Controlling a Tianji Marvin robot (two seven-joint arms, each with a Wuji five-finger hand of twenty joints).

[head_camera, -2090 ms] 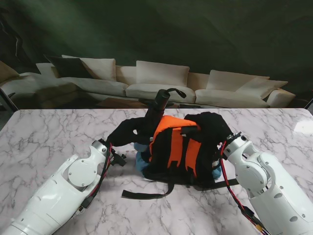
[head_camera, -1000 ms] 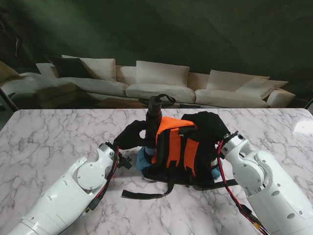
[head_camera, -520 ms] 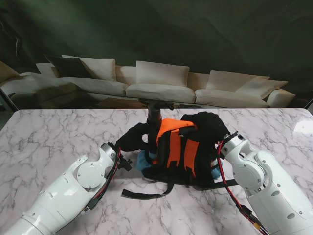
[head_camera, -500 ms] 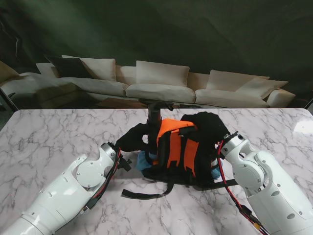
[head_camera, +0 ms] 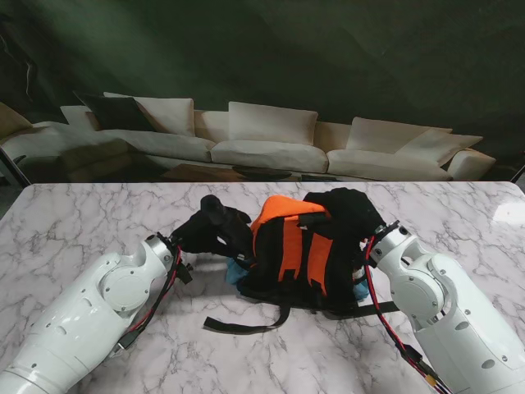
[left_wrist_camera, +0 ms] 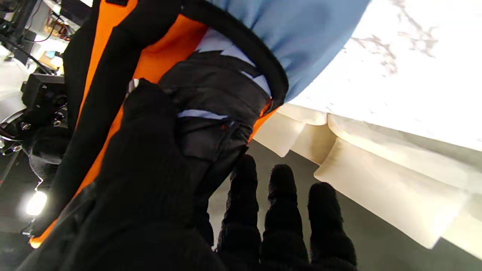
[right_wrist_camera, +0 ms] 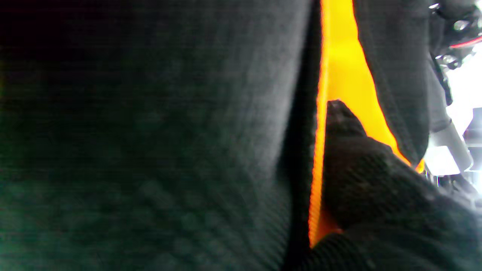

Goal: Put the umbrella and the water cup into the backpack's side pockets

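You are looking at a living room or lounge: a long cream sofa (head_camera: pixel 271 144) sits behind the marble tabletop (head_camera: pixel 66 222).

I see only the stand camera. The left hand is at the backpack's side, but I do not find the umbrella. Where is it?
Observer: The left wrist view shows the umbrella seated in the blue side pocket, with one end sticking out past the elastic rim.
Operator: Does the left hand grip it?
Observer: The left hand has its thumb on the umbrella; three fingers are stretched straight, not wrapped around it.
Operator: And the right hand?
Observer: In its wrist view, the right hand presses its thumb on the orange part of the backpack. I cannot tell whether its grip is closed.
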